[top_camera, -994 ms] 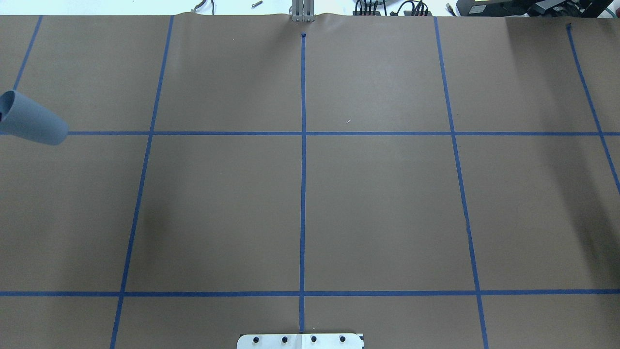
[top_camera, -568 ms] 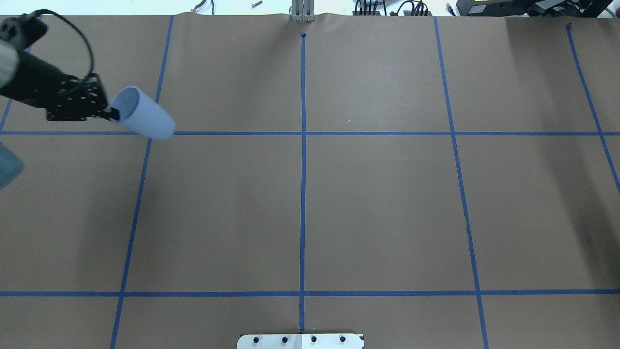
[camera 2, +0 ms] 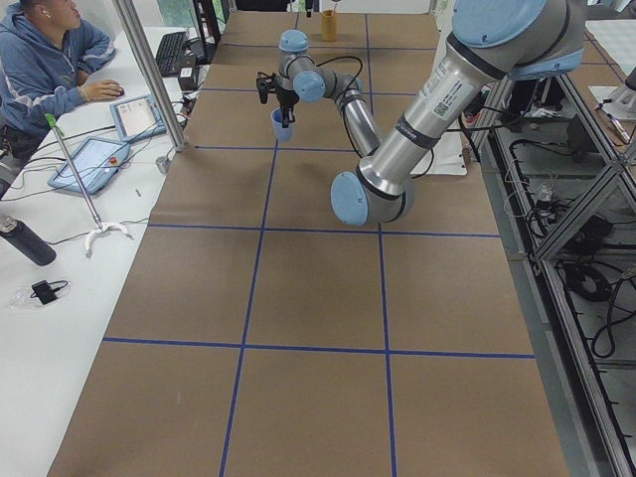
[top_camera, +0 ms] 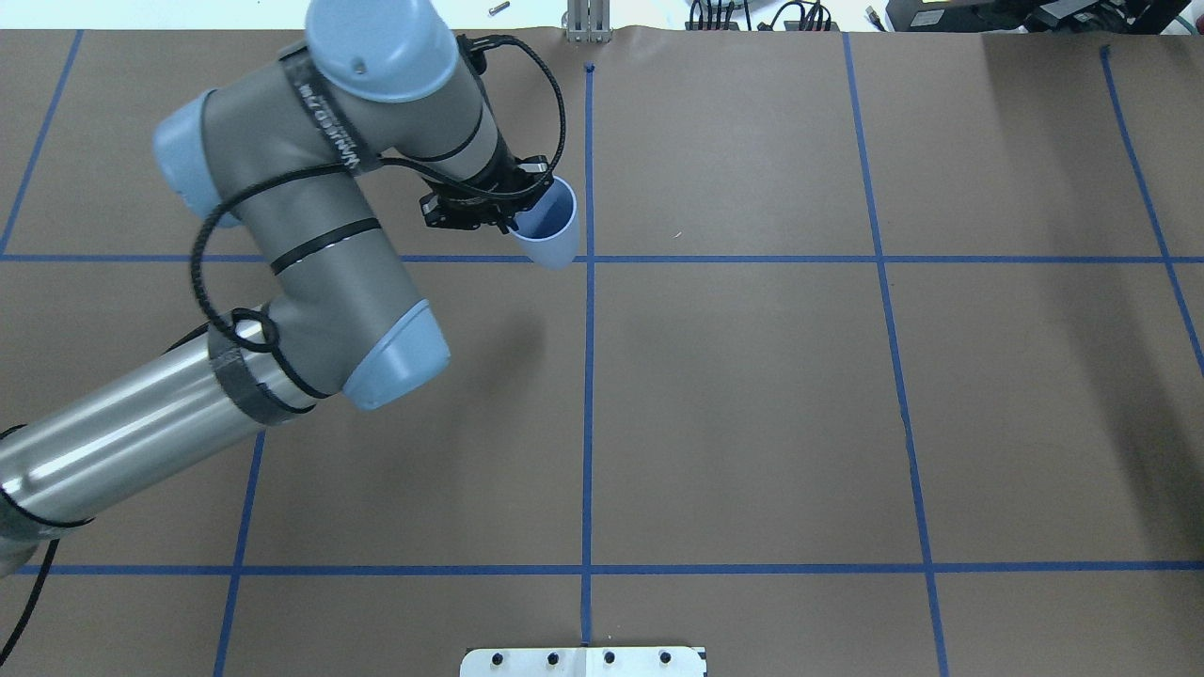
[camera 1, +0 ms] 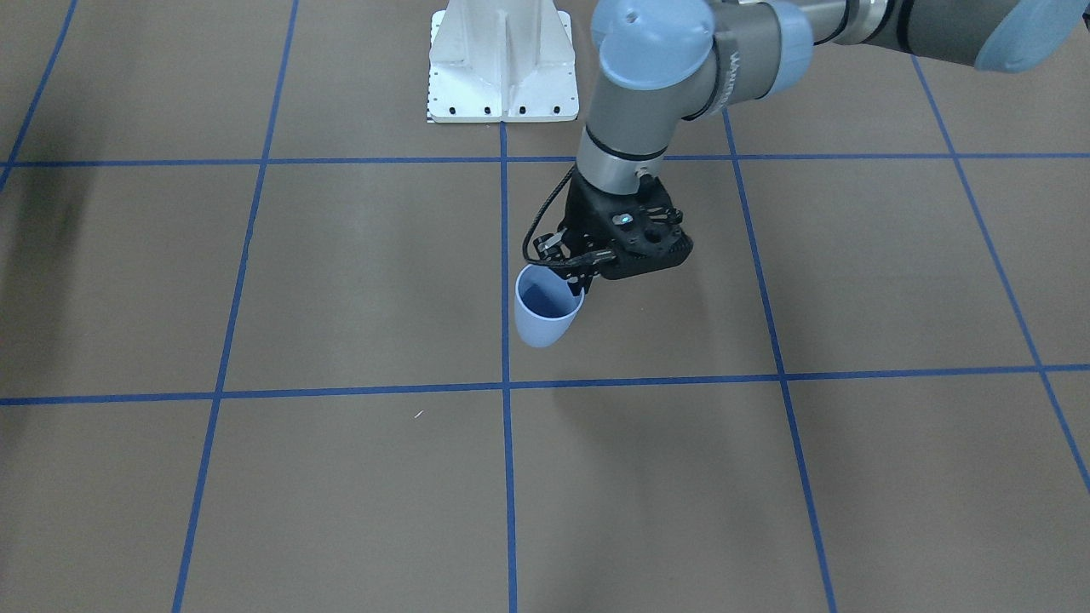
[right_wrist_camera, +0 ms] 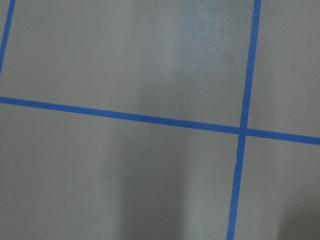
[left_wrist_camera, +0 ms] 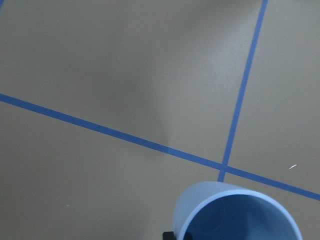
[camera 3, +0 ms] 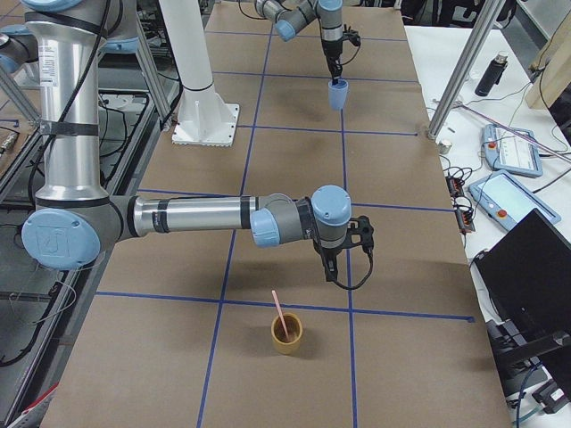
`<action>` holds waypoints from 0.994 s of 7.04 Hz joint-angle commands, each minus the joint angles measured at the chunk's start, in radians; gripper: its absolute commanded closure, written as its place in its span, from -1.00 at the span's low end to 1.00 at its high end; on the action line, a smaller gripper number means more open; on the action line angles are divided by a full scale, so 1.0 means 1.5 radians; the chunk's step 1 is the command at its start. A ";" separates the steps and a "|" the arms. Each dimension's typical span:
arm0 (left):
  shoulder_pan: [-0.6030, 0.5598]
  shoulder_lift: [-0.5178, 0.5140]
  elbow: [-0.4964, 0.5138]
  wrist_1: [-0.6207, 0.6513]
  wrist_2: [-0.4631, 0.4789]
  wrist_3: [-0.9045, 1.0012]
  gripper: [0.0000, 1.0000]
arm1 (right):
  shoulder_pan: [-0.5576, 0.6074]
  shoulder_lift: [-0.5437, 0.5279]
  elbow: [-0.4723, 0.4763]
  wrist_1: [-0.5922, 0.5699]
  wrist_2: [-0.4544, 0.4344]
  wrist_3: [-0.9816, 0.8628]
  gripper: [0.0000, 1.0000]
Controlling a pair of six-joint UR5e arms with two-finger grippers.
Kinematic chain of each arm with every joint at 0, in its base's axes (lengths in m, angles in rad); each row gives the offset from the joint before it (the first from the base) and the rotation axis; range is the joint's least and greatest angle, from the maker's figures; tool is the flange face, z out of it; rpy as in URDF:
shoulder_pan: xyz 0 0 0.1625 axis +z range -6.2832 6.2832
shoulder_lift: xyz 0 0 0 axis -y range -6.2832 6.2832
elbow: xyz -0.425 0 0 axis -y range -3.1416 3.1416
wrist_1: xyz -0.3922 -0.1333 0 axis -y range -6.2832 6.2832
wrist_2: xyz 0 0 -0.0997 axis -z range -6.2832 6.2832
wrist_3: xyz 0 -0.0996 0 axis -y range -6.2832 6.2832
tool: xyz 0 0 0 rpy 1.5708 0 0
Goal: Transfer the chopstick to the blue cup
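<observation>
The chopstick stands leaning in a small tan cup near the end of the table on the robot's right, roughly midway across its width. The right gripper hangs near it, a little toward the table's middle and clear of the stick. Only the side view shows this gripper, and its wrist camera sees nothing but brown paper and blue tape lines. I cannot tell whether its fingers are apart or together.

The blue cup is well apart from the chopstick, about halfway along the table's length and toward the operators' edge. The left gripper is clamped on the cup's rim and holds it tilted. Judging by the shadow thrown off to one side, the cup is off the paper.

The cup is in hand rather than set down and the chopstick is not lifted, so the whole transfer is left to do.

The chopstick falls outside the overhead and front views. How the jaws sit on the rim is mostly hidden by the gripper body and the cup's wall.
</observation>
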 commanded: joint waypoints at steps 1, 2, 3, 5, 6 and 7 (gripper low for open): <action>0.045 -0.024 0.050 0.001 0.042 0.032 1.00 | 0.000 0.000 0.003 0.000 0.001 0.000 -1.00; 0.058 -0.024 0.053 0.001 0.042 0.032 1.00 | 0.000 0.000 0.004 0.000 0.001 0.001 -1.00; 0.078 -0.023 0.061 0.001 0.042 0.032 1.00 | 0.000 0.000 0.005 0.000 0.001 0.001 -1.00; 0.091 -0.023 0.076 -0.016 0.042 0.034 1.00 | -0.001 0.000 0.005 0.000 0.002 0.002 -1.00; 0.097 -0.023 0.096 -0.049 0.042 0.032 1.00 | -0.002 0.000 0.004 0.000 0.002 0.002 -1.00; 0.097 -0.024 0.096 -0.061 0.041 0.032 1.00 | -0.002 0.000 0.004 0.000 0.002 0.002 -1.00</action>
